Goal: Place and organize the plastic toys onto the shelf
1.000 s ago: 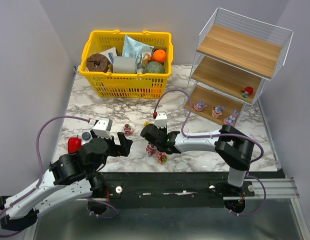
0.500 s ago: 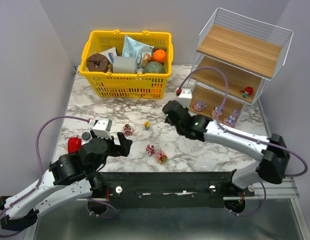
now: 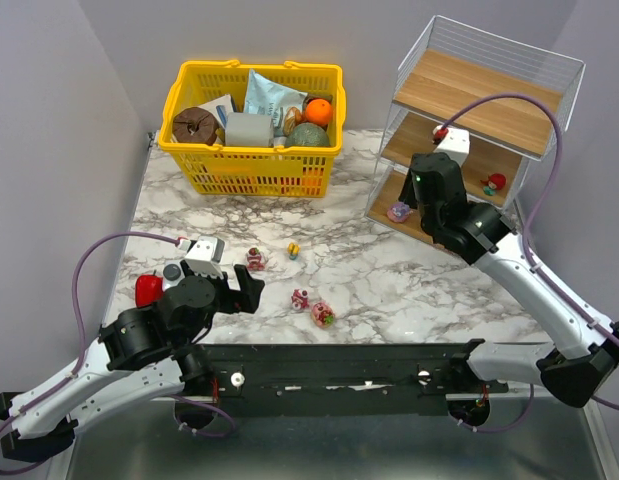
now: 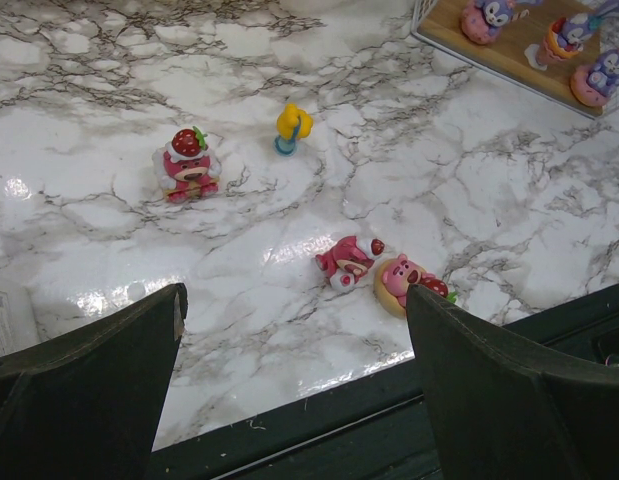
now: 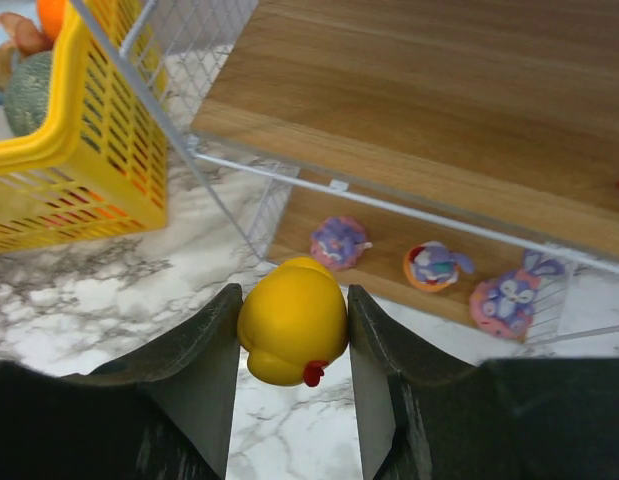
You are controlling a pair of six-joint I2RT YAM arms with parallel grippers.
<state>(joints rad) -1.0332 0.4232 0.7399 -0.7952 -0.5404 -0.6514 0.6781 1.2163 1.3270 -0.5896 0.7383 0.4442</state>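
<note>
White marble table (image 3: 409,280), lilac walls (image 3: 49,100); 4 toys (image 3: 256,259) lying loose.

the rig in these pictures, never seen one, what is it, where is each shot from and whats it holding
Two robot arms bolted to a marble table, each ending in two fingers. The wide picture looks down from above and behind them: left arm, right arm. The other two come from cameras on the wrists, so the dark shapes at the bottom are each arm's own fingers. The right fingers hold a yellow duck close to the shelf, where three toys sit on the bottom board. The left fingers are open, holding nothing, near four toys on the table. The basket holds other items.
</note>
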